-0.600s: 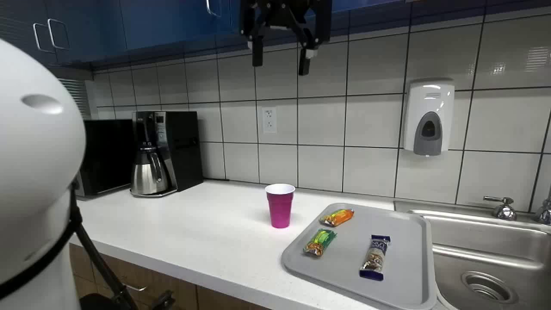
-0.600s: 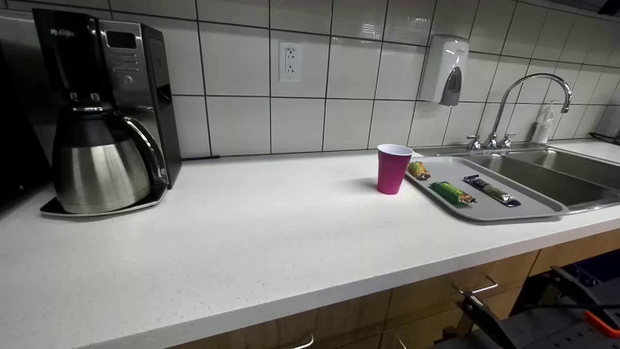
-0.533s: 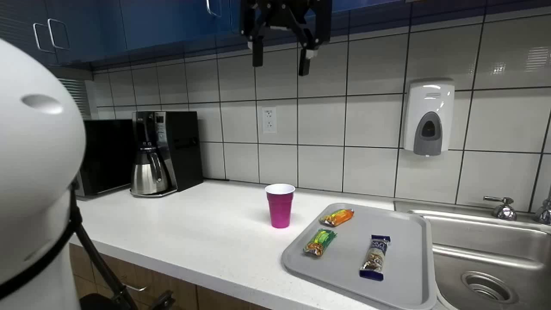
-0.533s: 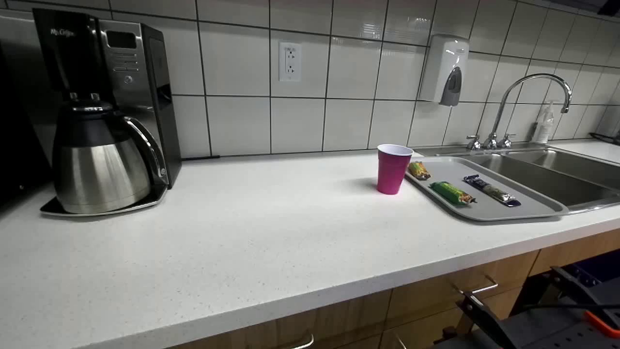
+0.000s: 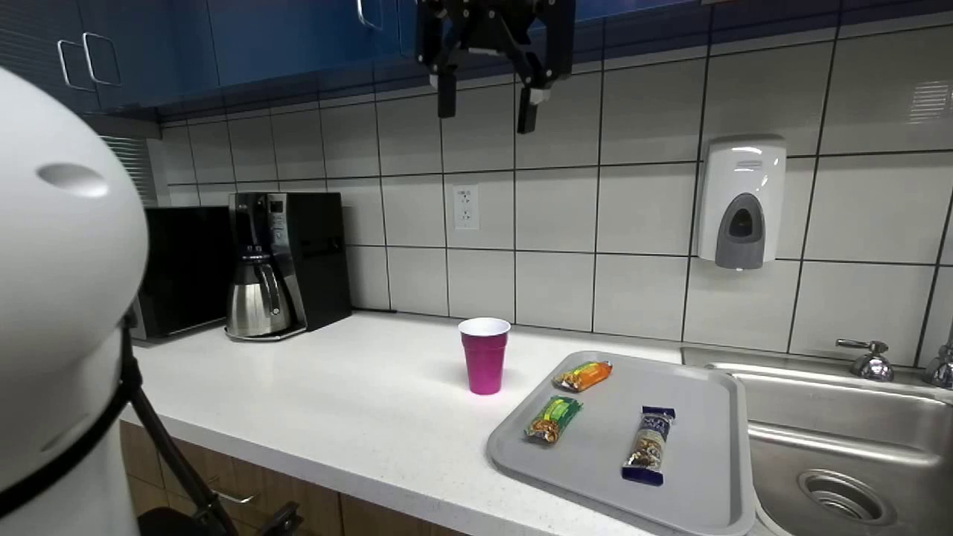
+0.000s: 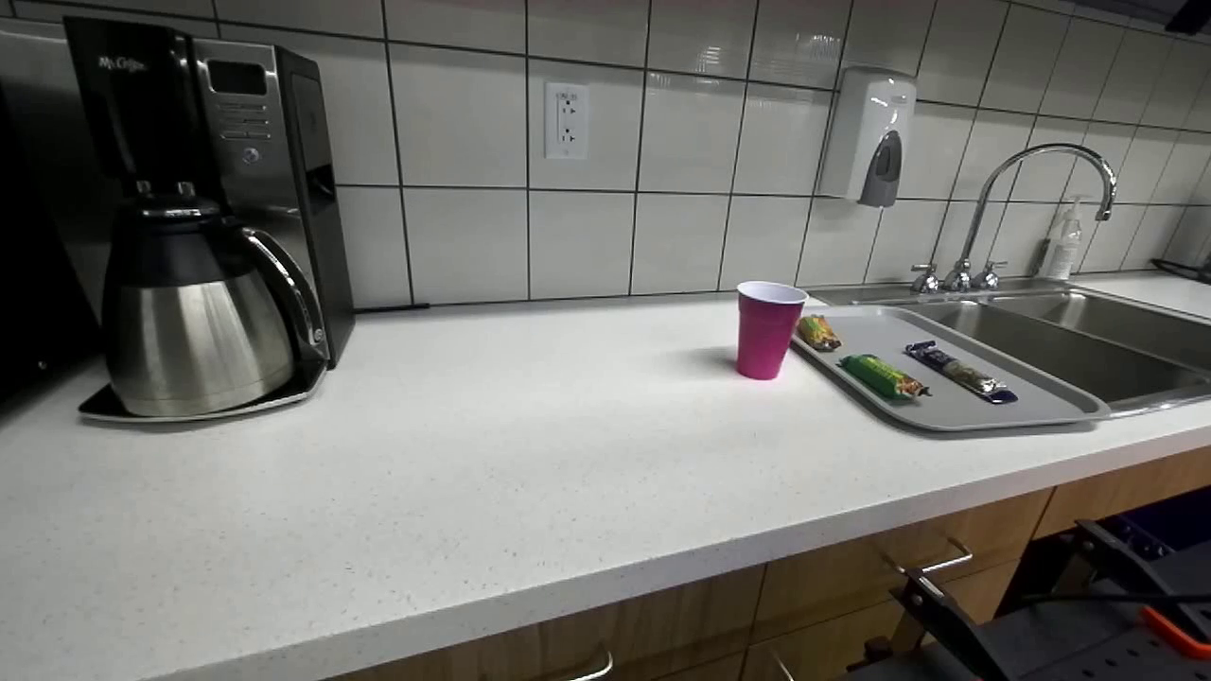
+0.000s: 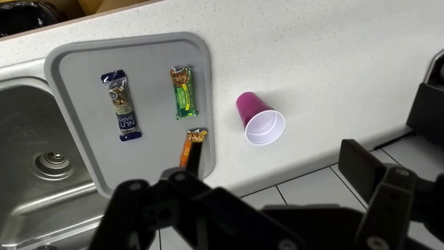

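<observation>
My gripper hangs high above the counter, open, with nothing between its fingers. It also shows in the wrist view. It shows open at the top of an exterior view. Below it a magenta cup with a white inside stands upright on the counter, left of a grey tray. On the tray lie an orange bar, a green bar and a dark blue nut bar. In the wrist view a finger partly hides the orange bar.
A coffee maker with a steel carafe stands at the far end of the white counter. A sink adjoins the tray. A soap dispenser is on the tiled wall. Blue cabinets hang above.
My gripper has come down very slightly and stays open. The cup, the tray and the bars have not moved.
</observation>
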Controlling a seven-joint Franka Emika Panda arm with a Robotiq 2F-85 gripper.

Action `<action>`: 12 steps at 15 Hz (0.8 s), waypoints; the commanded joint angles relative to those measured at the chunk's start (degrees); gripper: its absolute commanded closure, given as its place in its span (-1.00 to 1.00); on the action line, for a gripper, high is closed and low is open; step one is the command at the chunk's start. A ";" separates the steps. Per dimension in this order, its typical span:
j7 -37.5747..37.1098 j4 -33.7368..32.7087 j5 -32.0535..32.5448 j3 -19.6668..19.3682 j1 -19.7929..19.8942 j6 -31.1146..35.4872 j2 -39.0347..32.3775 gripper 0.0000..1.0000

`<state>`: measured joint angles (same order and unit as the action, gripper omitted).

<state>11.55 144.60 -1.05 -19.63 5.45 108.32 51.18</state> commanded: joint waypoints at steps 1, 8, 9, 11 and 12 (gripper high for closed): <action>1.46 1.01 0.92 1.32 1.75 2.26 -0.29 -1.00; 0.89 3.60 3.13 1.37 2.90 9.74 -2.26 -1.00; 0.71 3.91 3.24 1.34 3.01 11.02 -2.79 -1.00; 0.35 4.44 3.15 1.40 3.23 13.43 -3.78 -1.00; 0.18 4.64 3.08 1.51 3.27 14.87 -4.48 -1.00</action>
<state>11.55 148.09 1.51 -19.56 6.80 119.20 48.26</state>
